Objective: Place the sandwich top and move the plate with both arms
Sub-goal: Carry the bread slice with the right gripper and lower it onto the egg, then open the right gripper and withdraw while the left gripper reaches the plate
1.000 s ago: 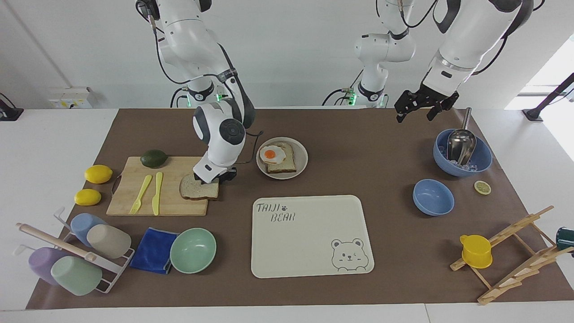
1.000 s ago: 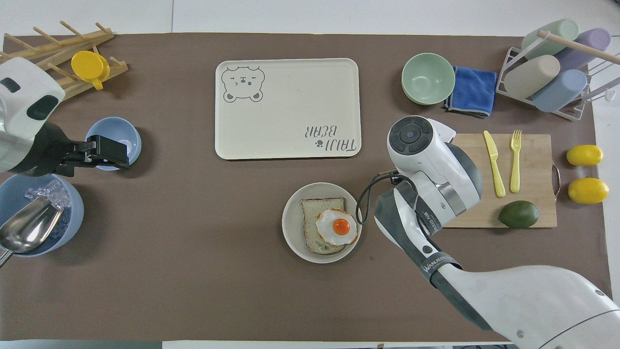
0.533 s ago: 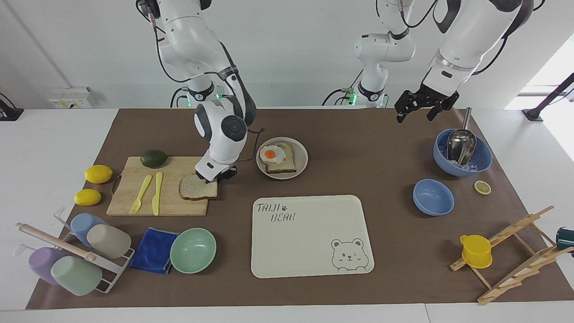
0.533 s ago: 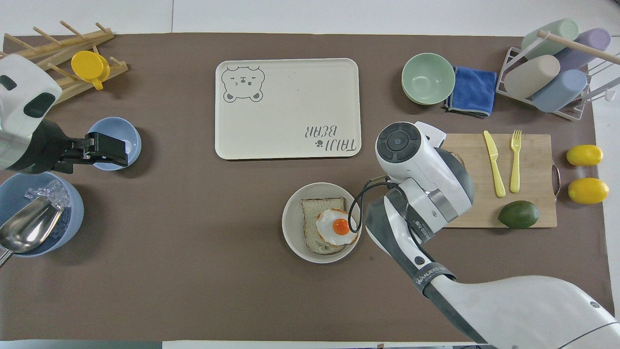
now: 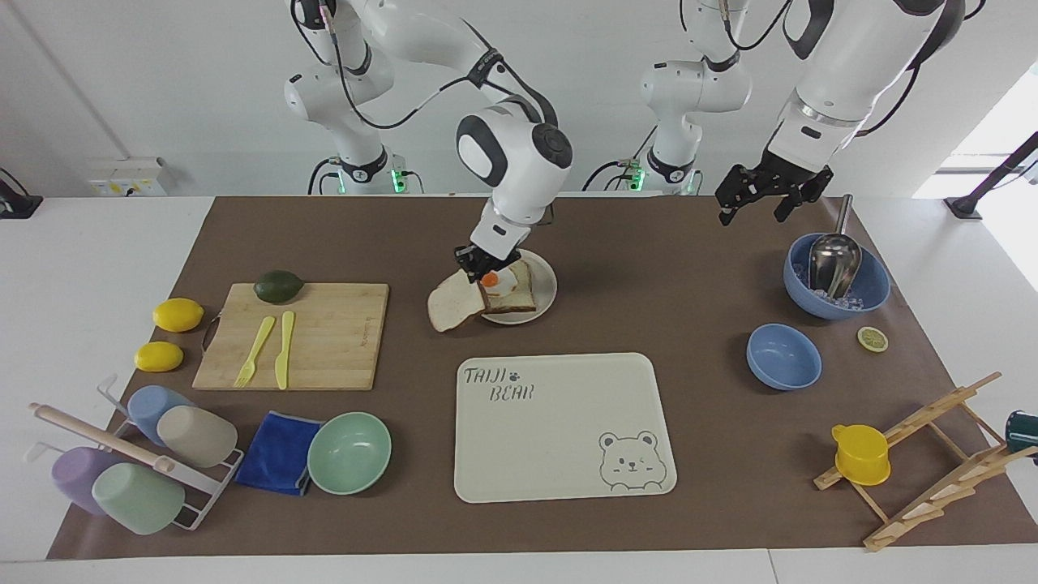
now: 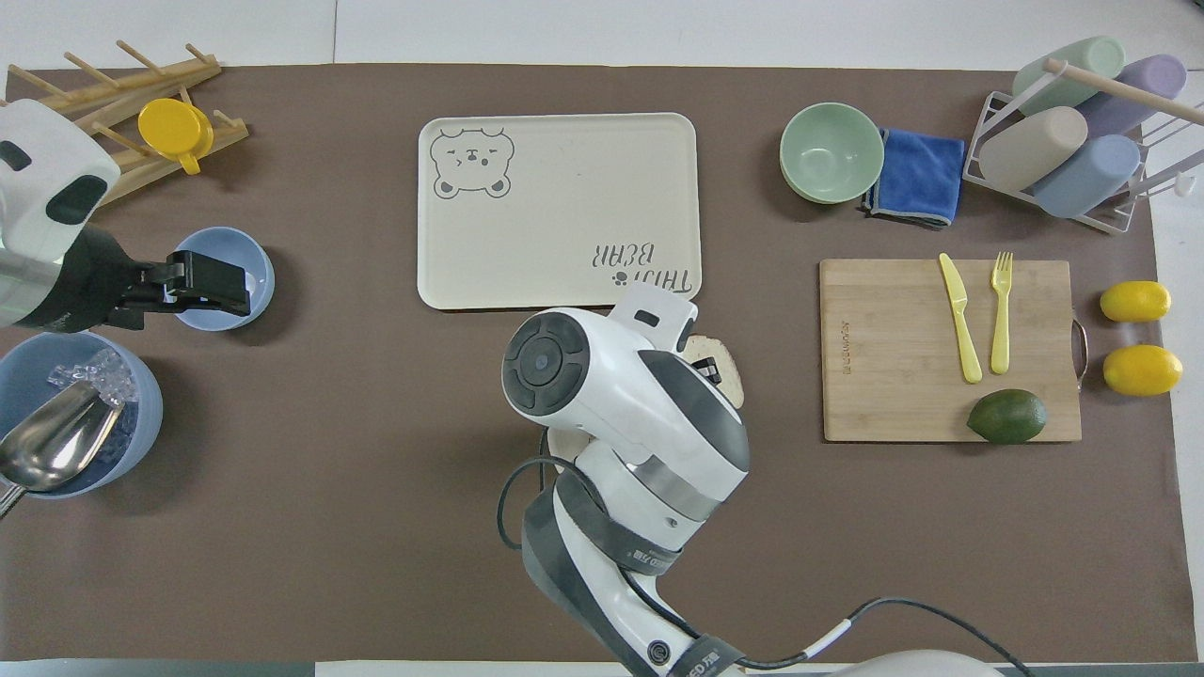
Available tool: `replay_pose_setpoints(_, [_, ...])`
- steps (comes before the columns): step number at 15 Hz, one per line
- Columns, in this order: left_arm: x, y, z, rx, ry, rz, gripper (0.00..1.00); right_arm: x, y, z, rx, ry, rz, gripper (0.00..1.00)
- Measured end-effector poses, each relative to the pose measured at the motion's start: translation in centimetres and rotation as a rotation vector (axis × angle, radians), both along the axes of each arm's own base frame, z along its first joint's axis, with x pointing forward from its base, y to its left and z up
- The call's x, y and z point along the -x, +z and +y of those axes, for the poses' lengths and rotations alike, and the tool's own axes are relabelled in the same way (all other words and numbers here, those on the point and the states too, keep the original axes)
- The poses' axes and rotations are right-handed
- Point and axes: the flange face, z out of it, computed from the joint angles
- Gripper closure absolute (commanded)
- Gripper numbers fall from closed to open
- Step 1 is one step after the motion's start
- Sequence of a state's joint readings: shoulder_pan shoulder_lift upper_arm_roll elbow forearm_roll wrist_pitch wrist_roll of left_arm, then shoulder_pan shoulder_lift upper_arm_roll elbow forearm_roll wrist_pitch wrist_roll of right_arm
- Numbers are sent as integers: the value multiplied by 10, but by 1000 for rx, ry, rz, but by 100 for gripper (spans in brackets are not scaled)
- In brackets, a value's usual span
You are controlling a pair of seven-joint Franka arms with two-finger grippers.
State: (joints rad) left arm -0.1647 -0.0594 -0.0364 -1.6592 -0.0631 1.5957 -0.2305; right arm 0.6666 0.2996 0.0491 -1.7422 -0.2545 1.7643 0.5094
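Note:
The sandwich top point(image 5: 456, 305) is a light brown bread slice, held tilted by one edge in my right gripper point(image 5: 477, 264). It hangs over the edge of the plate point(image 5: 545, 294) on the side toward the right arm's end of the table. The small round beige plate holds a bread slice point(image 5: 519, 298) with a fried egg point(image 5: 491, 280). In the overhead view the right arm hides most of the plate, and only part of the sandwich top point(image 6: 726, 369) shows. My left gripper point(image 5: 750, 209) waits open and empty in the air, over the small blue bowl point(image 6: 218, 315) in the overhead view.
The bear-printed tray point(image 5: 559, 422) lies farther from the robots than the plate. A cutting board point(image 5: 324, 341) with fork, knife and avocado point(image 5: 278, 285) lies toward the right arm's end. A blue bowl with scoop point(image 5: 835, 276) stands toward the left arm's end. A mint bowl point(image 5: 349, 453) stands beside a blue cloth.
My right gripper has lifted the sandwich top off the cutting board and carried it over to the plate's edge. The left arm has barely moved.

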Motion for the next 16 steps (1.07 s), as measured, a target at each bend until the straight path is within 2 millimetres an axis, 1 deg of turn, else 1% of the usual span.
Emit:
replay_pose_setpoints(3, [0,0,1,0,1,0,0,13,-9,20,-26,-36,3,100])
replay_pose_setpoints(5, [0,0,1,0,1,0,0,21,-10,30,-29,-40,-3,100])
replay_pose_setpoints(9, [0,-2,0,0,0,2,0,44,-11,54,-42,-57,-16,100])
replay_pose_setpoints(10, [0,-5,-1,0,0,2,0,47,-14,57,-50,-55,-22,100])
replay_pose_setpoints(12, [-1,-10,-2,0,-1,3,0,48,-24,57,-65,-57,-31,100])
replay_pose_setpoints(13, [-1,-11,-2,0,-1,5,0,49,-27,56,-68,-60,-30,64])
replay_pose_setpoints(14, [0,-12,-2,0,-1,5,0,49,-29,56,-76,-68,-24,34])
replay_pose_setpoints(15, [0,-12,-1,0,-1,5,0,48,-29,57,-92,-77,-20,10])
replay_pose_setpoints(16, [1,-12,-2,0,-1,4,0,48,-29,57,-108,-86,-18,0])
